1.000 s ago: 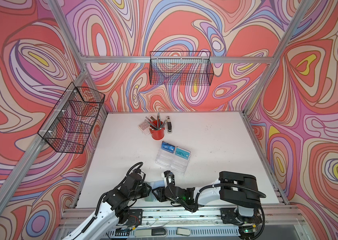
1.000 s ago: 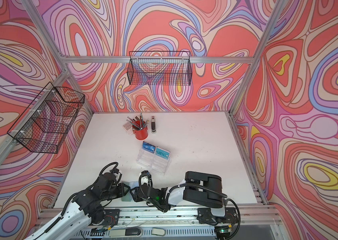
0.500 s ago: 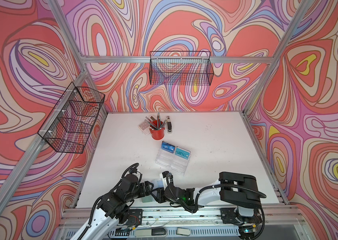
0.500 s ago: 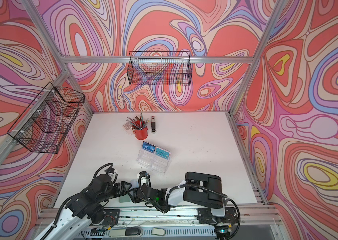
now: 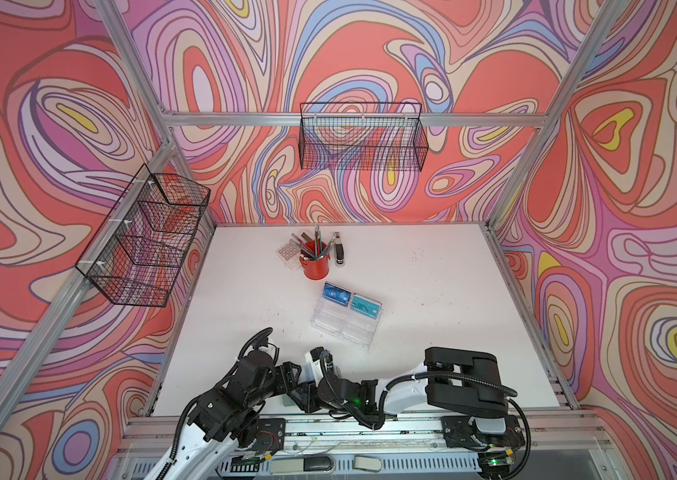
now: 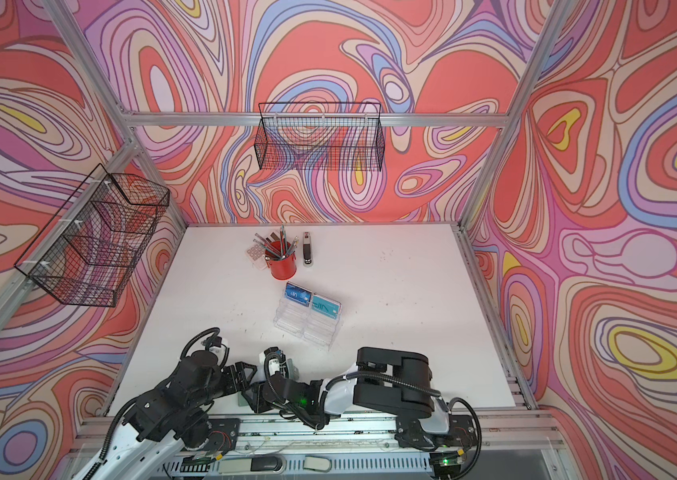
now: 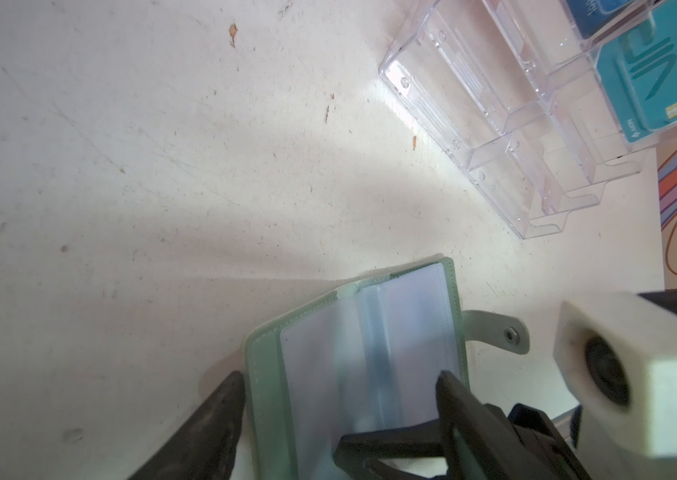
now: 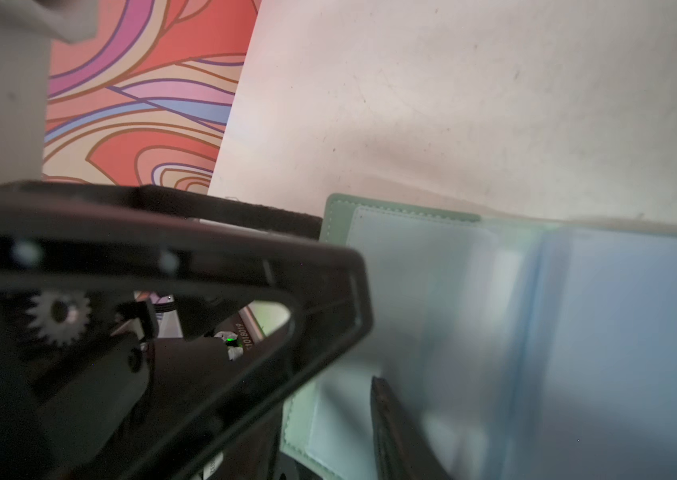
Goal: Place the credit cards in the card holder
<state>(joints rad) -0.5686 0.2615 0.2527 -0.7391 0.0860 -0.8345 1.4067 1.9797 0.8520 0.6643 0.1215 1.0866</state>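
Honestly, the top views were no help for the card holder (image 5: 289, 401). Both arms were piled over it at the near edge of the worktop (image 5: 432, 316), and only a sliver of green peeked out between them.

The right wrist view was mushy too. A clear sleeve (image 8: 619, 332) sat right up against the lens, all blur. Just one dark finger (image 8: 389, 415) of the right end effector (image 5: 302, 400) showed against the sleeves, so I couldn't tell how wide it stood or whether it had hold of anything.

The left wrist view was the good one. The holder lay open on the worktop, sleeves up, snap strap (image 7: 499, 332) sticking out to one side. The left end effector (image 7: 341, 376) stood wide over it. One finger sat just off the outer edge of the green cover and the other was over the sleeves, with a clear gap between them.

The credit cards were well apart from both end effectors. A blue card (image 5: 336, 294) and a teal card (image 5: 365, 307) stood in the back tier of the clear stand (image 5: 339, 326). In the left wrist view the blue one was cut off by the frame edge.
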